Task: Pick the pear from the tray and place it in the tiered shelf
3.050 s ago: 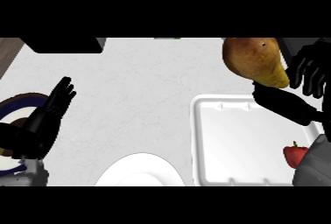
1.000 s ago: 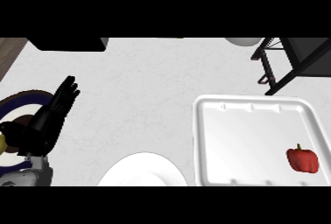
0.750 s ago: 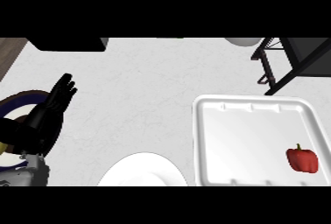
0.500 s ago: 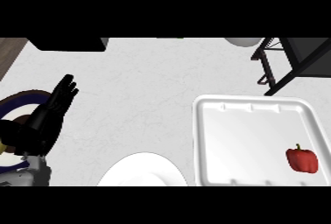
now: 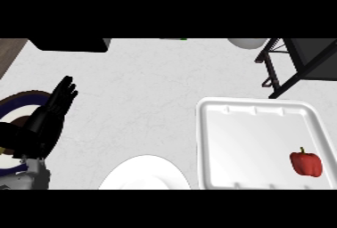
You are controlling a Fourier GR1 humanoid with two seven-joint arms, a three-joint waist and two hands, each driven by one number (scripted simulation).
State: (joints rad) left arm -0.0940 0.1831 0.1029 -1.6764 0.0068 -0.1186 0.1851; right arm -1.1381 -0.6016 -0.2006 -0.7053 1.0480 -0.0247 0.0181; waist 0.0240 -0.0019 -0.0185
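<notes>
A white tray (image 5: 217, 147) lies at the right of the counter with only a red bell pepper (image 5: 306, 163) in it. No pear shows anywhere in view. The black tiered shelf (image 5: 289, 62) stands at the top right, only its frame and legs visible. My left hand (image 5: 46, 120) rests at the left edge, fingers straight and pointing up, holding nothing. My right hand is out of view.
A dark blue-rimmed plate (image 5: 16, 104) lies under my left hand at the left edge. A white plate (image 5: 145, 176) sits at the bottom middle. A black object (image 5: 69, 43) is at the top left and a white bowl (image 5: 247, 42) at the top.
Three seconds ago my right hand held the pear high at the top right; both have since left the view. The left hand has stayed put.
</notes>
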